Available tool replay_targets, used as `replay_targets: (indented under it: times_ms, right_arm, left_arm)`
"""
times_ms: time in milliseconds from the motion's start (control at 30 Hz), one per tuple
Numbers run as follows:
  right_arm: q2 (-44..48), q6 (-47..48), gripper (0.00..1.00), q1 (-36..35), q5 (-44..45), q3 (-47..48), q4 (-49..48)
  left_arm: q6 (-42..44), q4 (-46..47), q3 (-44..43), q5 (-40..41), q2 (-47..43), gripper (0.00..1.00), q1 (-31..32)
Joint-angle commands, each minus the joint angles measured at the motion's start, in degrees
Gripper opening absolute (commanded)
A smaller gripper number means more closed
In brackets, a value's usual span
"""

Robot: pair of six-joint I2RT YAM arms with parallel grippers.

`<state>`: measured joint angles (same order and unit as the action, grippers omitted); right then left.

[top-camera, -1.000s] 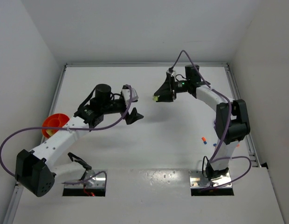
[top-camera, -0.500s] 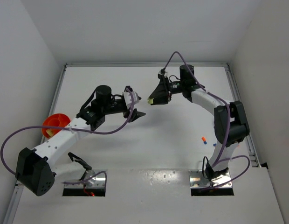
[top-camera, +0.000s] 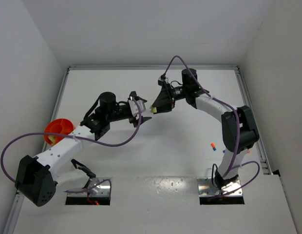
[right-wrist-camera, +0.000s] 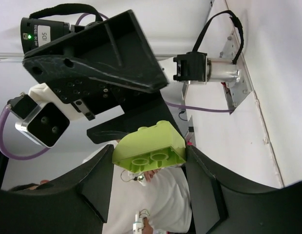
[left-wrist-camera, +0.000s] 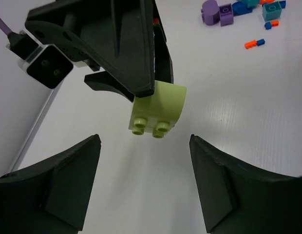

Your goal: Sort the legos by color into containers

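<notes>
hanging mid-air over table middle: lime green brick, pinched in right gripper. left gripper wide, brick just ahead of its fingertips, not touching. risks: right lets go before left closes, brick drops; off-centre squeeze on rounded side twists brick out. orange bowl well apart, at left edge.

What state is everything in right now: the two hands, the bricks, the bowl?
Right hand, closed on the lime green brick.
Lime green brick, held above the table.
Left hand, open and empty, facing the brick.
Purple and teal bricks, loose on the table.
Orange bowl, upright at the table's left edge.
</notes>
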<state>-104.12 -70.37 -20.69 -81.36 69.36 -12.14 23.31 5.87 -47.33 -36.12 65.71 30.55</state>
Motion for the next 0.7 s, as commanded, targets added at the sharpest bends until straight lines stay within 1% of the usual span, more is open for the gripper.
replay_targets:
  times_ms: [0,100,200,467,667]
  right_arm:
    - [-0.21,-0.74,0.09,-0.23,-1.52,2.27,-3.06]
    - [-0.83,-1.88,0.09,-0.23,-1.52,2.27,-4.21]
    - [-1.35,-1.88,0.09,-0.23,-1.52,3.49,-4.21]
    - [-2.41,-1.88,0.09,-1.28,-2.57,6.74,-5.26]
    - [-1.89,-1.88,0.09,-1.81,-3.10,6.14,-5.88]
  left_arm:
    - [1.47,5.20,0.05,-0.01,-2.34,0.79,1.18]
    - [1.47,6.70,0.66,1.57,-3.75,0.76,1.71]
    - [2.00,6.18,0.66,1.58,-4.27,0.76,2.33]
    - [1.21,5.12,-0.39,-0.09,-3.66,0.72,3.38]
    - [0.16,5.73,-0.39,0.96,-2.61,0.68,3.38]
